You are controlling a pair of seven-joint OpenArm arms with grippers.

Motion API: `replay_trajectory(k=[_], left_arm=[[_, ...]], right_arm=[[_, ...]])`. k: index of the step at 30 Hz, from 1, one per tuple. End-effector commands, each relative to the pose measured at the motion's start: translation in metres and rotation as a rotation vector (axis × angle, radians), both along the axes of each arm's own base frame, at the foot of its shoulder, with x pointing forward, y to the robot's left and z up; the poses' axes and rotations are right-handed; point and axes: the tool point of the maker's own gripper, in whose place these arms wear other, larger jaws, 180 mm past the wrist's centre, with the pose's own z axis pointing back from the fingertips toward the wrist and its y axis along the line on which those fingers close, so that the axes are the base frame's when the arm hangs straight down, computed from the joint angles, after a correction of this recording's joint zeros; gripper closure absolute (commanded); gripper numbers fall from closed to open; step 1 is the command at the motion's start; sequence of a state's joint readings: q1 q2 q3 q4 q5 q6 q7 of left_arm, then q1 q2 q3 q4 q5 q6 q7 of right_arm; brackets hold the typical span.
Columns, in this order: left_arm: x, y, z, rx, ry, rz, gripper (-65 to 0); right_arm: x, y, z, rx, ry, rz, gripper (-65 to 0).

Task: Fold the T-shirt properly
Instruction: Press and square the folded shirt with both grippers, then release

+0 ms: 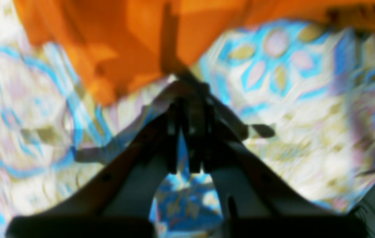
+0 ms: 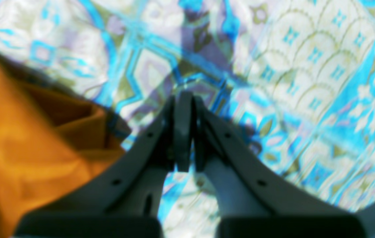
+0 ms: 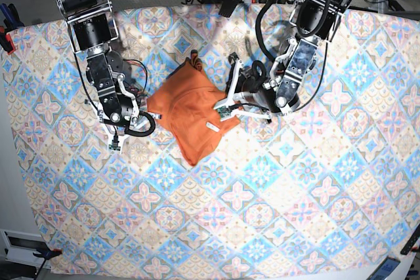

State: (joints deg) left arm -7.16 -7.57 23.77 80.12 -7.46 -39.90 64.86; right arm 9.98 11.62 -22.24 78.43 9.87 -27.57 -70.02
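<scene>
A: Left wrist view first. What do you see?

B: The left end effector (image 1: 187, 109) has its jaws pressed together with nothing visibly between them. The T-shirt (image 1: 114, 43) fills the upper left of the frame, just past the tips, lying on the patterned tablecloth (image 1: 306, 115). The picture is blurred, so I cannot say whether the tips touch the cloth.

A: And the right wrist view?

B: The right end effector (image 2: 184, 109) is clenched too, and empty. The T-shirt (image 2: 35, 158) sits at the lower left, beside it and not between the jaws.

A: The base view?

B: The T-shirt (image 3: 190, 106) lies crumpled in the upper middle of the bench (image 3: 275, 227), between the two arms. The left end effector (image 3: 226, 111) is at its right edge, the right end effector (image 3: 146, 122) at its left edge.

A: How will it handle?

B: Light, soft and limp, I judge. It will sag and bunch wherever it is not supported, and may drag the tablecloth along. Best pinched at a hem or a sleeve corner, one edge per arm.
</scene>
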Motion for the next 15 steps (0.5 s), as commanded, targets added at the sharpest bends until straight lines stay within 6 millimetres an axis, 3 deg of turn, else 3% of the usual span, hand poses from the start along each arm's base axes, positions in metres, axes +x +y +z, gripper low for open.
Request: replay_trajectory(k=[1, 3, 7, 15], left_arm=[[0.011, -0.004, 0.005, -0.017, -0.015, 0.005, -3.1], [0.015, -0.015, -0.002, -0.048, 0.01, 0.015, -3.1], [0.014, -0.014, -0.023, -0.064, 0.076, 0.048, -3.0], [0.034, -0.018, -0.019, -0.092, 0.06, 0.067, -2.9]], right_arm=[[0.017, -0.004, 0.012, -0.02, -0.061, 0.019, -0.3], [0.021, -0.003, 0.013, -0.025, -0.087, 0.048, -0.3], [0.024, 0.005, 0.014, -0.032, -0.104, 0.085, -0.3], [0.015, 0.036, 0.007, -0.03, -0.078, 0.194, -0.3]])
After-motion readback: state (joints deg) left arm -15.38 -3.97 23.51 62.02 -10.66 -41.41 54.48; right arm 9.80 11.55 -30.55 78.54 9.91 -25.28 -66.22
